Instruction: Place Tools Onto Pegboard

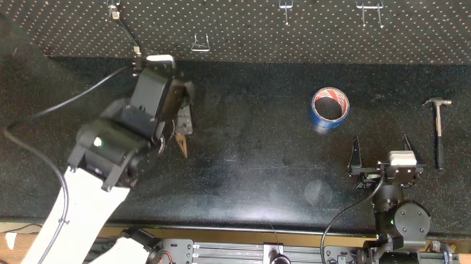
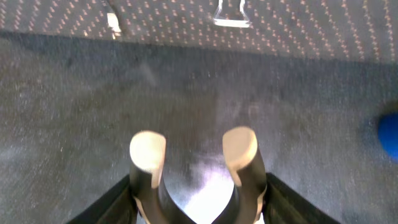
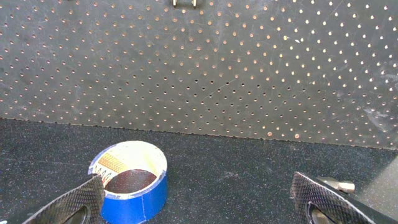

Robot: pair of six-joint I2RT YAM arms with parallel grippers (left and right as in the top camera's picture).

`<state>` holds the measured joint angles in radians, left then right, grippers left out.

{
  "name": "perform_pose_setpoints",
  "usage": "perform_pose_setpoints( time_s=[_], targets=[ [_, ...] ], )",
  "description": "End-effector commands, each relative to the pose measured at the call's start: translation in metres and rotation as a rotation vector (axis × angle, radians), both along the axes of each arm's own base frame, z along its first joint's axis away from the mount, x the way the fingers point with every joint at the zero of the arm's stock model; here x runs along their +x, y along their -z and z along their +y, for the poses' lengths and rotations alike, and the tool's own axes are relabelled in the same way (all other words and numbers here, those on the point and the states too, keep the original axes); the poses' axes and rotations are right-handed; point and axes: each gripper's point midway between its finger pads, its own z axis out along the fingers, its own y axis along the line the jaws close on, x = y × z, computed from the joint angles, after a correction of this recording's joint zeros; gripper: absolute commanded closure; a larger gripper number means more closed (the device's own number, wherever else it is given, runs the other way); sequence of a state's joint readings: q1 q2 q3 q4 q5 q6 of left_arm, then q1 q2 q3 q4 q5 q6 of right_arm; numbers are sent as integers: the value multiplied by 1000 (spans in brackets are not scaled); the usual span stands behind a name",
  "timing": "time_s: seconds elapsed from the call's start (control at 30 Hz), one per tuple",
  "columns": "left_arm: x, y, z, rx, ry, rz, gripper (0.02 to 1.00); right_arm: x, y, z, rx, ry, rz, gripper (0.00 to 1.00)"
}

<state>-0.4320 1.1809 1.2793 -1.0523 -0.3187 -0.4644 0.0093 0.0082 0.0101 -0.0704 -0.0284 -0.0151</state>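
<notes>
Top view: my left gripper (image 1: 175, 113) hangs over the black tabletop (image 1: 250, 172) near the perforated pegboard (image 1: 240, 21). A blue tape roll (image 1: 330, 107) and a steel-headed hammer (image 1: 438, 133) lie off to the right.

Left wrist view: its fingers pinch the dark-handled pliers (image 2: 148, 163) by their pale-tipped handles.

Right wrist view: my right gripper (image 3: 202, 205) is spread wide, with the tape roll near it.

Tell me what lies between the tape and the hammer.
Nothing: in the top view, the table between the tape and the hammer is bare.
</notes>
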Motion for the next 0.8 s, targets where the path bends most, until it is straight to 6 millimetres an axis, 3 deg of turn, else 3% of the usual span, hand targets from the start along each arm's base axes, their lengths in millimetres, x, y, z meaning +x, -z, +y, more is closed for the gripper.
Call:
perform_pose_setpoints(
  time_s=[0.03,0.13,0.23,0.43,0.53,0.8],
  targets=[
    [9,47,21,29,-72,-118,991,0,1,3,-12,-17,-2,25],
    [17,47,20,35,-14,-309,993,0,1,3,-12,-17,-2,25],
    [35,21,18,88,34,-524,991,0,1,3,-12,-17,-2,25],
    [80,-23,2,140,59,-775,989,0,1,3,-12,-17,-2,25],
    [91,-34,-2,114,42,-854,989,0,1,3,-12,-17,-2,25],
    [110,-43,-2,84,5,-954,991,0,1,3,-12,-17,-2,25]
  ],
)
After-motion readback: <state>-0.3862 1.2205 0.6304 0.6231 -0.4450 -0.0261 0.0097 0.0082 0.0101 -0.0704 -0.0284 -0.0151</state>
